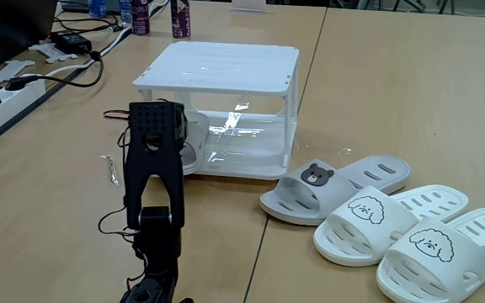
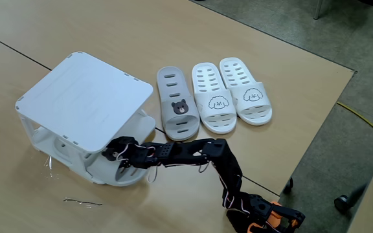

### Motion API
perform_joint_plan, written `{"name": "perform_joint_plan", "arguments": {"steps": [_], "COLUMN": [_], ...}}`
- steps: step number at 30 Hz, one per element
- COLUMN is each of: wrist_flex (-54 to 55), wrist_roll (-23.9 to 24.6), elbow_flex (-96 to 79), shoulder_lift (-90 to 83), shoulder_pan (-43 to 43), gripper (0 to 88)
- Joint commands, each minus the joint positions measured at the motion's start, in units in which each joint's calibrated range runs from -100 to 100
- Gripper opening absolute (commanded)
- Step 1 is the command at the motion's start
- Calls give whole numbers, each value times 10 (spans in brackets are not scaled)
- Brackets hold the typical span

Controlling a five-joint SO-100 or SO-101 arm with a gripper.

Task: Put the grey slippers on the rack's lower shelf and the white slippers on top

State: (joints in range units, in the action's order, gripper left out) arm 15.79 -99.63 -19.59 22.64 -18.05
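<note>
On the wooden table (image 1: 411, 93) stands the rack (image 2: 86, 87), the black arm (image 2: 193, 154) reaching into its lower shelf (image 1: 251, 145). One grey slipper (image 2: 177, 103) lies just beside the rack, touching the nearer of two white slippers (image 2: 214, 97). At the shelf's edge the gripper (image 2: 123, 162) meets a second grey slipper (image 1: 194, 139); its grip cannot be made out.

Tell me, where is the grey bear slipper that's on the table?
In both fixed views the grey slipper lies on the table between the rack and the white slippers.
</note>
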Motion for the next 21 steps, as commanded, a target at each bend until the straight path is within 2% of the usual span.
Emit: {"name": "perform_joint_plan", "arguments": {"steps": [1,6,16,21], "wrist_flex": [15,41,34,6], "wrist_roll": [-4,-4,-4,-4], "elbow_flex": [-65,-25,394,310], "shoulder_lift": [-83,-48,240,180], "shoulder_pan": [-10,-8,1,11], "gripper": [363,363,369,371]}}
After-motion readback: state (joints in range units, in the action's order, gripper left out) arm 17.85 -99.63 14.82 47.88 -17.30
